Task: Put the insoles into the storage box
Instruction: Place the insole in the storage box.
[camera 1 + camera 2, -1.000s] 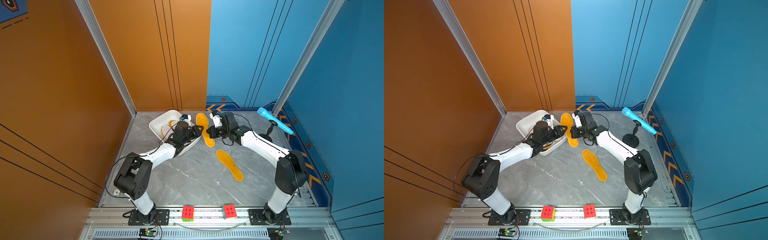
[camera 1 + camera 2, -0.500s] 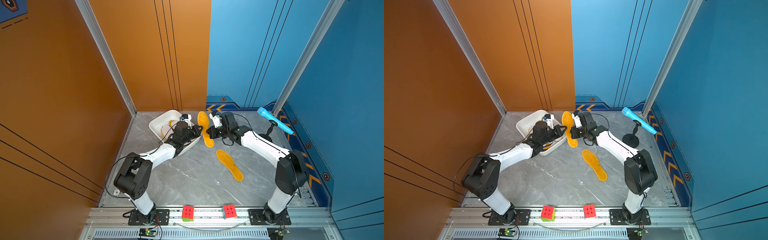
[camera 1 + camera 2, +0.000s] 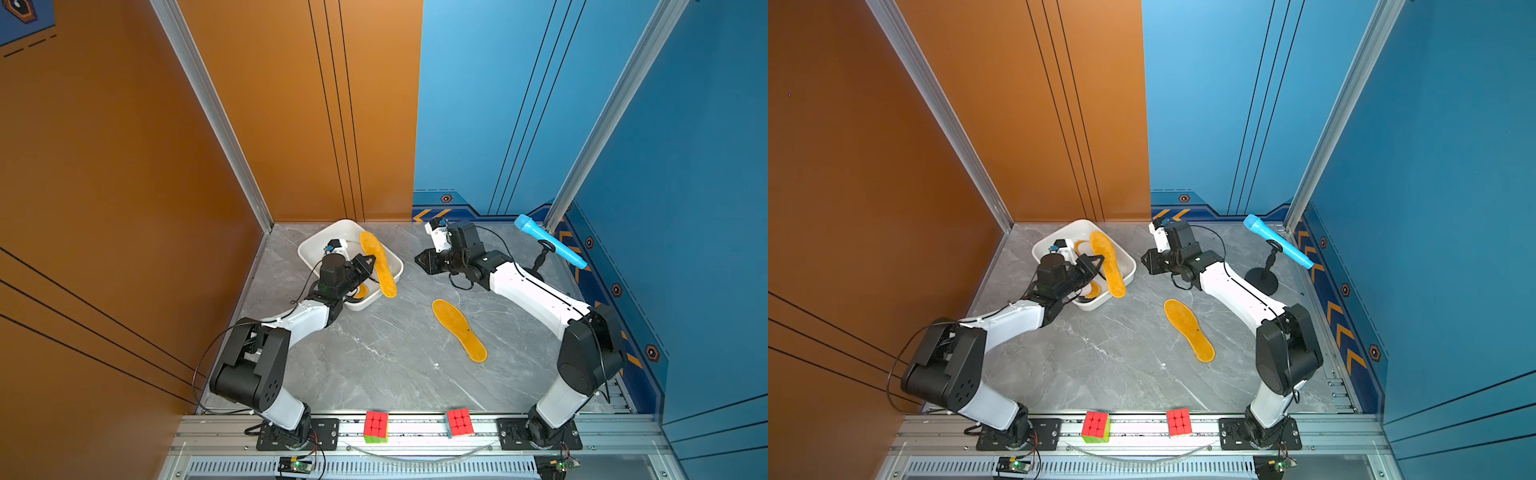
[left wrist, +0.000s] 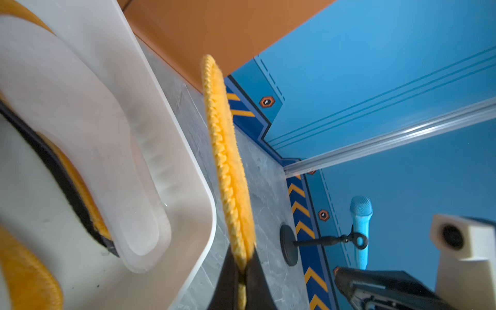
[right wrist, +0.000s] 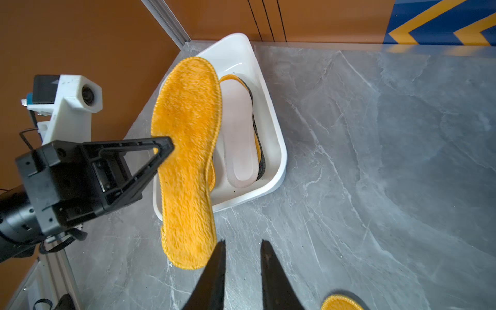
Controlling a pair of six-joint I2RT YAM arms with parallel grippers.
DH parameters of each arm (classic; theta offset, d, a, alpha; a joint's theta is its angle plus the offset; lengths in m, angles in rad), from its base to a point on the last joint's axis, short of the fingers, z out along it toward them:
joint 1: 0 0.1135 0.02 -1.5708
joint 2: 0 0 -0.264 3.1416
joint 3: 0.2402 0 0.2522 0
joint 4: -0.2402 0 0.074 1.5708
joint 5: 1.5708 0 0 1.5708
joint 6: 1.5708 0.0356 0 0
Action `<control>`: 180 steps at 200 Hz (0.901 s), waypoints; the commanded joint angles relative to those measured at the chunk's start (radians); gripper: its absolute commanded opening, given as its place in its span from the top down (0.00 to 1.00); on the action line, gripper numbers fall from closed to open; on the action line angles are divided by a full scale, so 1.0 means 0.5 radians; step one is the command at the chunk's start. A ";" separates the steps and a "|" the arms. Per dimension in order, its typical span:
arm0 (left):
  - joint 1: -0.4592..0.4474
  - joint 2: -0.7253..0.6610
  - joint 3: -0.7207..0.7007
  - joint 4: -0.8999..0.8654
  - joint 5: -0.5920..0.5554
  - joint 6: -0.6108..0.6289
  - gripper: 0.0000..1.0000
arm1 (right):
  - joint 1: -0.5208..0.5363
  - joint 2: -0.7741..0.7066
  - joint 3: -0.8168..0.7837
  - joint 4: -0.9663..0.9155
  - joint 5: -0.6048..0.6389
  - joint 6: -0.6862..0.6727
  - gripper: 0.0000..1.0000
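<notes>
Lighting's bright and even, soft shadows on the tabletop (image 3: 374,365); both wrist views go blurry up close, edges stretched.

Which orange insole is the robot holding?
The insole above the box, sticking out past its rim, pinched at its edge by the left hand. Another orange insole lies flat on the table, untouched.

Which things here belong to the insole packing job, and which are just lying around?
Job: white shallow plastic storage box; fuzzy orange-yellow insole pinched by the left gripper; second orange-yellow insole flat on the table; pale white insole in the box.
Lying about: blue microphone on black stand; two colourful puzzle cubes on the front rail.
</notes>
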 commanded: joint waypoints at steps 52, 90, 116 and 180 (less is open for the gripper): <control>0.415 -0.035 0.099 -0.178 0.154 -0.110 1.00 | -0.108 -0.096 -0.151 0.151 -0.119 0.126 0.74; 0.553 0.142 0.157 -0.185 0.228 -0.135 1.00 | -0.128 -0.090 -0.178 0.169 -0.140 0.139 0.74; 0.598 0.294 0.264 -0.185 0.353 -0.136 1.00 | -0.139 -0.086 -0.185 0.167 -0.150 0.141 0.74; 0.644 0.548 0.338 -0.077 0.393 -0.179 1.00 | -0.158 -0.092 -0.219 0.176 -0.147 0.157 0.74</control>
